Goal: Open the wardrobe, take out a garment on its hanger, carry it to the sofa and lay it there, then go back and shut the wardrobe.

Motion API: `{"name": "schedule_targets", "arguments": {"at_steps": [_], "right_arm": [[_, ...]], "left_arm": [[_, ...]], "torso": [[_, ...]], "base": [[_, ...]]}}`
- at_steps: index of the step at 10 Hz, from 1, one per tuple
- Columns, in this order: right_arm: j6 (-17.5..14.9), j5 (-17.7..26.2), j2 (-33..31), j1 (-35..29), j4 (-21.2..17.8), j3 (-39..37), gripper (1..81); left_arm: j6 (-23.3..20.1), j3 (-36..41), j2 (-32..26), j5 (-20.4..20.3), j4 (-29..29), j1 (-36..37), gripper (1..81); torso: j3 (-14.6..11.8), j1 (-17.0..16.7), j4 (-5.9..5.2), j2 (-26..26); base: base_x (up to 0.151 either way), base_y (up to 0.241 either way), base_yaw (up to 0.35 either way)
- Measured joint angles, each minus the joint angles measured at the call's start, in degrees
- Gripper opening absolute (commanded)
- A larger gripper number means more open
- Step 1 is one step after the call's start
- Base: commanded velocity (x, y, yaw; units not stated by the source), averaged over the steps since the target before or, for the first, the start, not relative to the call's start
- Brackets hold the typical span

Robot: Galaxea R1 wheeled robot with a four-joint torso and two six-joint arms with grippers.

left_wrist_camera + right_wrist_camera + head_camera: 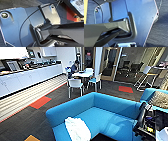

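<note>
Room: dark carpet (62,100) with orange patches, white cabinets along one wall, a person seated at a white tabletop (83,74) with white chairs (75,84) around it.
Sofa: bright blue sofa (105,113), close in front of me.
Garment: white garment (77,129) lies crumpled on the sofa seat; hanger not discernible.
Jaws: cannot tell for either arm, but the garment is in neither of them.
</note>
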State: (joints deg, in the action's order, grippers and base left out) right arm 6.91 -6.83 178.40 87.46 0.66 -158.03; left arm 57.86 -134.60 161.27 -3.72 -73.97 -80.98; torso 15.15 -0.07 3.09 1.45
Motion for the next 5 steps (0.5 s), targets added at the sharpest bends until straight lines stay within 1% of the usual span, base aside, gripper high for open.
{"name": "schedule_targets", "arguments": {"at_steps": [1,3,5], "right_arm": [[0.0,0.0,0.0,0.0,0.0,0.0,81.1],[0.0,0.0,0.0,0.0,0.0,0.0,81.1],[0.0,0.0,0.0,0.1,0.0,0.0,81.1]], "left_arm": [[0.0,-1.2,0.6,0.0,0.0,0.0,81.1],[0.0,-4.5,2.0,0.0,-0.1,0.0,81.1],[0.0,-5.3,2.9,0.0,-0.2,0.0,81.1]], "torso": [[0.0,0.0,0.00,0.0],[0.0,0.0,0.00,0.0],[0.0,0.0,0.00,0.0]], "base": [[0.000,0.000,0.265],[0.000,0.000,0.325],[0.000,0.000,0.328]]}}
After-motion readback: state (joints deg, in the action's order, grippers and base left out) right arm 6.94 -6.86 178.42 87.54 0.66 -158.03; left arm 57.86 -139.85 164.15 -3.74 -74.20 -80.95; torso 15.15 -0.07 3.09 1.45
